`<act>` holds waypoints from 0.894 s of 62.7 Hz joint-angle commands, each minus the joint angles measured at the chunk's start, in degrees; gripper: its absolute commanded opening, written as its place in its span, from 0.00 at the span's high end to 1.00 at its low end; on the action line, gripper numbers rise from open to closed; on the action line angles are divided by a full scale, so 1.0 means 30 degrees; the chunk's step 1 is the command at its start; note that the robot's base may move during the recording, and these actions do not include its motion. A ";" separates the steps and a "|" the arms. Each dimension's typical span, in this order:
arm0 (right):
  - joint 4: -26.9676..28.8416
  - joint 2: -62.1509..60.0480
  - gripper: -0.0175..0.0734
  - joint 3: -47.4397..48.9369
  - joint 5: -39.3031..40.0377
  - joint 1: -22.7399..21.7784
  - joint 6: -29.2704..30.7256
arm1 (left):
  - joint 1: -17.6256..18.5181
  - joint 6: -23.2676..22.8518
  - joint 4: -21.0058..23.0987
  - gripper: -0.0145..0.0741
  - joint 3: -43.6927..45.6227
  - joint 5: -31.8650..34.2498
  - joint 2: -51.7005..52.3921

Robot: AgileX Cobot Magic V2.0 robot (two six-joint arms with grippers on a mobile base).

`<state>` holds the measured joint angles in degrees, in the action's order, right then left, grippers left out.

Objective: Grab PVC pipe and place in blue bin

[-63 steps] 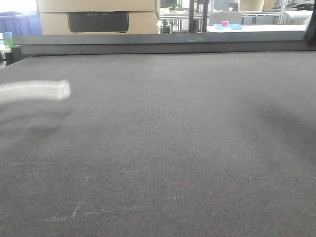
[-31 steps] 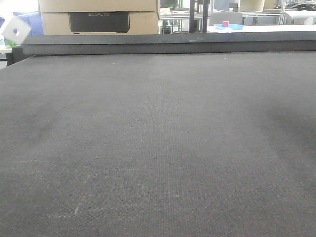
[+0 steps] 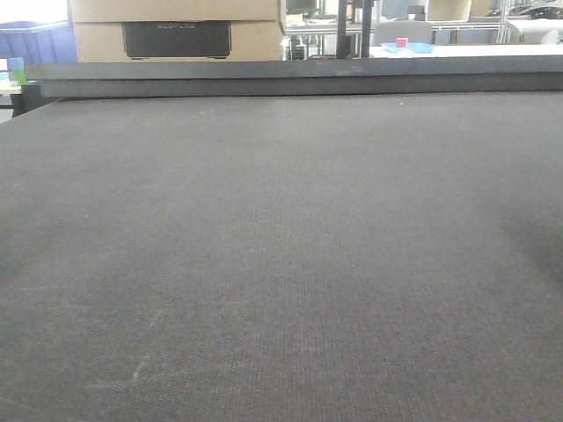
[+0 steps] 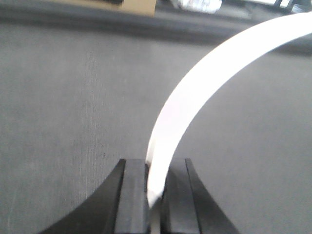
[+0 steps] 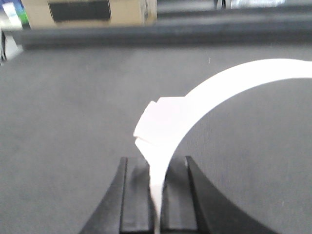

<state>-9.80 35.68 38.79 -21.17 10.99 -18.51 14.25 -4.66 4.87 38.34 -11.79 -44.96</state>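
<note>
In the left wrist view a white PVC pipe [image 4: 204, 83] curves up and to the right from my left gripper [image 4: 155, 168], which is shut on its lower end. The right wrist view shows my right gripper [image 5: 155, 165] shut on a white PVC pipe [image 5: 234, 80] that has a wider angular joint piece [image 5: 158, 122] just above the jaws and arcs off to the right. Whether both hold one pipe I cannot tell. The blue bin [image 3: 35, 42] shows at the far left beyond the table. In the front view neither the pipe nor the grippers appear.
Dark grey fabric covers the table [image 3: 281, 246], with a raised dark rail [image 3: 290, 79] along its far edge. Behind it stands a cardboard box with a black panel [image 3: 176, 35]. A distant white table carries a blue tray [image 3: 406, 46].
In the front view the white pipe end rose from the left edge to the top left corner, then left the frame.
</note>
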 commanded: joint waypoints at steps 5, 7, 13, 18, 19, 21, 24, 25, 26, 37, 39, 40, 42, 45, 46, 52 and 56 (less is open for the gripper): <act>-0.0333 -0.1880 0.99 -0.0044 0.0517 0.0053 0.0084 | 0.0108 -0.0037 -0.0234 0.96 0.0018 0.1853 0.1970; -0.0333 -0.2118 0.99 -0.0044 0.0517 0.0053 0.0084 | 0.0108 -0.0037 -0.0234 0.96 0.0018 0.1890 0.2260; -0.0333 -0.2746 0.99 -0.0044 0.0517 0.0053 0.0084 | 0.0108 -0.0037 -0.0234 0.96 0.0018 0.1848 0.3027; -0.0333 -0.3067 0.99 -0.0044 0.0517 0.0053 0.0084 | 0.0108 -0.0037 -0.0234 0.96 0.0018 0.1723 0.3345; -0.0333 -0.3110 0.99 -0.0044 0.0517 0.0053 0.0084 | 0.0108 -0.0037 -0.0234 0.96 0.0018 0.1722 0.3339; -0.0333 -0.3111 0.99 -0.0044 0.0558 0.0053 0.0084 | 0.0108 -0.0037 -0.0234 0.96 0.0018 0.1722 0.3420; -0.0333 -0.3143 0.99 -0.0044 0.0603 0.0053 0.0084 | 0.0108 -0.0037 -0.0234 0.96 0.0018 0.1722 0.3466; -0.0333 -0.3143 0.99 -0.0044 0.0647 0.0053 0.0084 | 0.0108 -0.0037 -0.0234 0.96 0.0018 0.1722 0.3466; -0.0333 -0.3143 0.99 -0.0044 0.0647 0.0053 0.0084 | 0.0108 -0.0037 -0.0234 0.96 0.0018 0.1722 0.3466; -0.0333 -0.3143 0.99 -0.0044 0.0759 0.0053 0.0084 | 0.0108 -0.0037 -0.0234 0.96 0.0018 0.1722 0.3466; -0.0333 -0.3143 0.99 -0.0044 0.0759 0.0053 0.0084 | 0.0108 -0.0037 -0.0234 0.96 0.0018 0.1722 0.3466; -0.0333 -0.3143 0.99 -0.0044 0.0759 0.0053 0.0084 | 0.0108 -0.0037 -0.0234 0.96 0.0018 0.1722 0.3466; -0.0333 -0.3143 0.99 -0.0044 0.0759 0.0053 0.0084 | 0.0108 -0.0037 -0.0234 0.96 0.0018 0.1722 0.3466; -0.0333 -0.3143 0.99 -0.0044 0.0759 0.0053 0.0084 | 0.0108 -0.0037 -0.0234 0.96 0.0018 0.1722 0.3466; -0.0333 -0.3143 0.99 -0.0044 0.0759 0.0053 0.0084 | 0.0108 -0.0037 -0.0234 0.96 0.0018 0.1722 0.3466; -0.0333 -0.3143 0.99 -0.0044 0.0759 0.0053 0.0084 | 0.0108 -0.0037 -0.0234 0.96 0.0018 0.1722 0.3466; -0.0333 -0.3143 0.99 -0.0044 0.0759 0.0053 0.0084 | 0.0108 -0.0037 -0.0234 0.96 0.0018 0.1722 0.3466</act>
<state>-9.93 26.54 38.79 -20.38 10.99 -18.51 14.25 -4.66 4.25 38.21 -7.86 -35.04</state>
